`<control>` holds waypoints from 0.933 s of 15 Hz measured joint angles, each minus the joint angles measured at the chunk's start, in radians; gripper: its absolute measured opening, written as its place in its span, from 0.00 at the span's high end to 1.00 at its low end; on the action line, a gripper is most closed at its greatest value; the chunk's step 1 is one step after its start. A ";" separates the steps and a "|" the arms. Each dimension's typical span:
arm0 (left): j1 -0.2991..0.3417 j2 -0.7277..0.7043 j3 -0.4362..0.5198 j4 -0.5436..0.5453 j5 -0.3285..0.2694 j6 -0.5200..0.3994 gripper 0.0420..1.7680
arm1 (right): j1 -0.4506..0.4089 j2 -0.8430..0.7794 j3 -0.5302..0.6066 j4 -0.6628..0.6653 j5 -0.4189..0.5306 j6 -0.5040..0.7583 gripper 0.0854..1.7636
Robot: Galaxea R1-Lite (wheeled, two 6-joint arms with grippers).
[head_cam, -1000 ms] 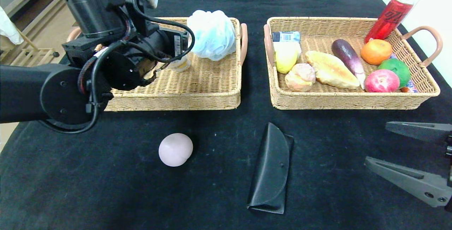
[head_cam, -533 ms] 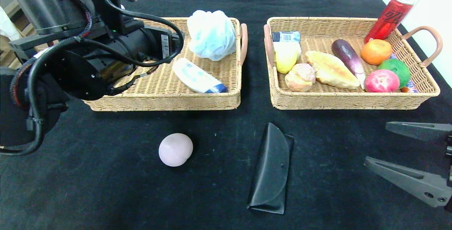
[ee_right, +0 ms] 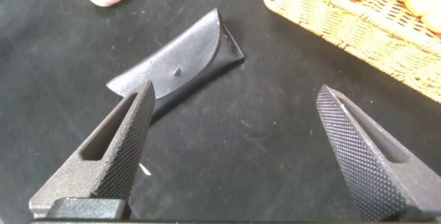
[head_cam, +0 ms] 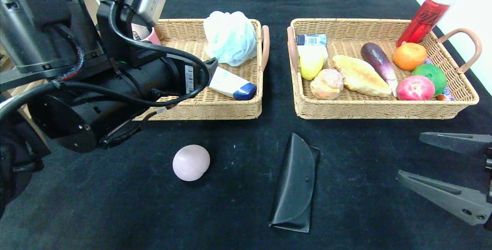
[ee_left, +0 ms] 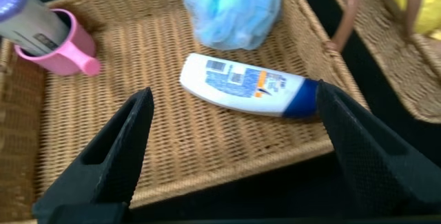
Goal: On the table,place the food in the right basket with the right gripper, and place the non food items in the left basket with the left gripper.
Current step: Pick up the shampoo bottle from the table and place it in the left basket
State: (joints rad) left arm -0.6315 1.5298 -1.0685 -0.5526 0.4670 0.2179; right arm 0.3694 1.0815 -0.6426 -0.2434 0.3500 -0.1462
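Note:
The left basket holds a pale blue bath puff, a white bottle with a blue cap lying flat, and a pink cup. My left gripper hovers open over the basket's front part, with the bottle lying free below its fingers. On the black cloth lie a pale pink ball and a black glasses case. The right basket is filled with fruit, bread and an eggplant. My right gripper rests open and empty at the front right, the case beyond it.
A red can leans in the right basket's far corner. The left arm's bulk covers the left basket's near left part. Bare black cloth lies between the two baskets and along the table's front.
The left gripper let go of the white bottle, which now lies in the left basket. The left arm has pulled back toward the basket's front. The right arm has not moved.

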 joint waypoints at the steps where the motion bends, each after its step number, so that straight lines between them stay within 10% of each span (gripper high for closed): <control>1: -0.022 -0.004 0.015 -0.001 -0.001 -0.025 0.04 | 0.000 0.000 0.000 0.000 0.000 0.000 0.03; 14: -0.310 0.106 0.096 -0.015 0.031 -0.121 0.04 | -0.001 -0.042 -0.011 -0.002 -0.002 0.004 0.03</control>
State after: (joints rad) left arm -0.9419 1.6362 -0.9728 -0.5677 0.4983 0.0970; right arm 0.3679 1.0396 -0.6536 -0.2453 0.3483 -0.1417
